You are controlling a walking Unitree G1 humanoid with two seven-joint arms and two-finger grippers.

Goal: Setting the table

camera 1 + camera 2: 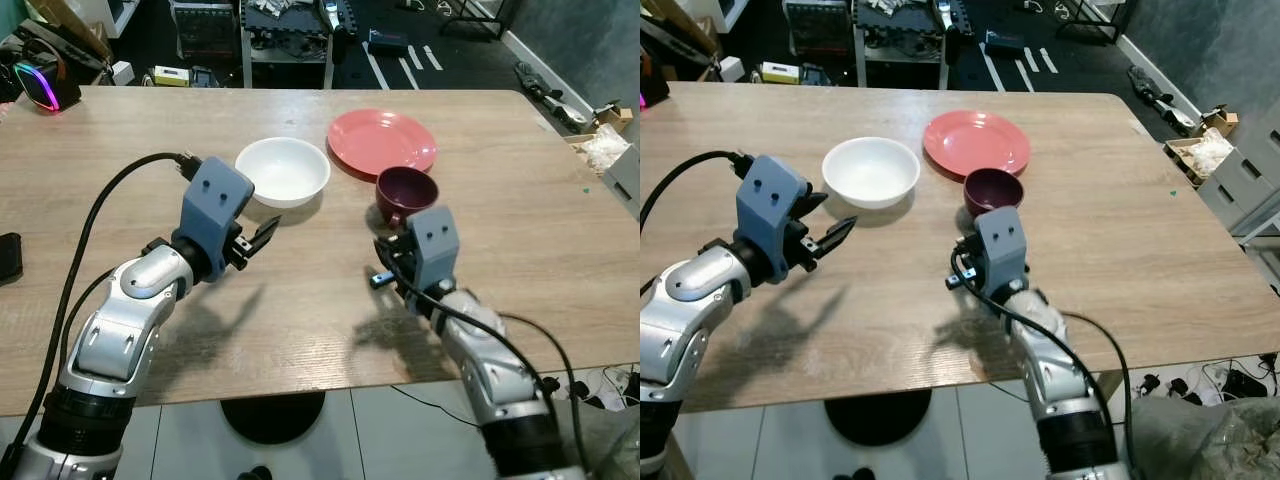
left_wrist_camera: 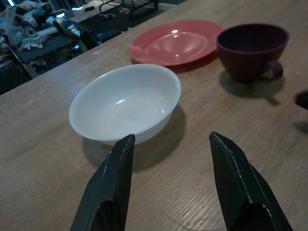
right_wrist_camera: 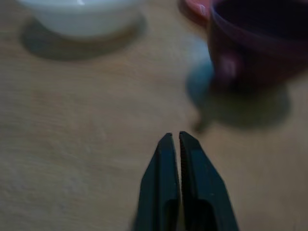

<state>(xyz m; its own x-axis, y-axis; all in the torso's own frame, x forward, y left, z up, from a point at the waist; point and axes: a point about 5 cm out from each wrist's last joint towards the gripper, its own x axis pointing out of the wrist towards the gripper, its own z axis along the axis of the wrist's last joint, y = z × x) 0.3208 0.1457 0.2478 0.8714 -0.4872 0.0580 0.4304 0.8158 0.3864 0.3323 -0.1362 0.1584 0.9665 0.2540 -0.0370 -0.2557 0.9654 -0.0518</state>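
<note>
A white bowl (image 1: 283, 171) sits mid-table, with a salmon-pink plate (image 1: 382, 141) to its right and a dark purple cup (image 1: 406, 193) just in front of the plate. My left gripper (image 2: 171, 137) hovers over the wood a little short of the bowl's near rim, open and holding nothing. On the other side, my right gripper (image 3: 178, 137) is low over the table, pointing at the cup's handle side from a short distance. Its fingers are shut with nothing between them. The cup (image 3: 255, 43) looks blurred in the right wrist view.
The wooden table (image 1: 300, 320) has its front edge close to me. A glowing speaker (image 1: 40, 85) stands at the far left corner and a black object (image 1: 8, 255) lies at the left edge. Shelving and clutter sit on the floor beyond the table.
</note>
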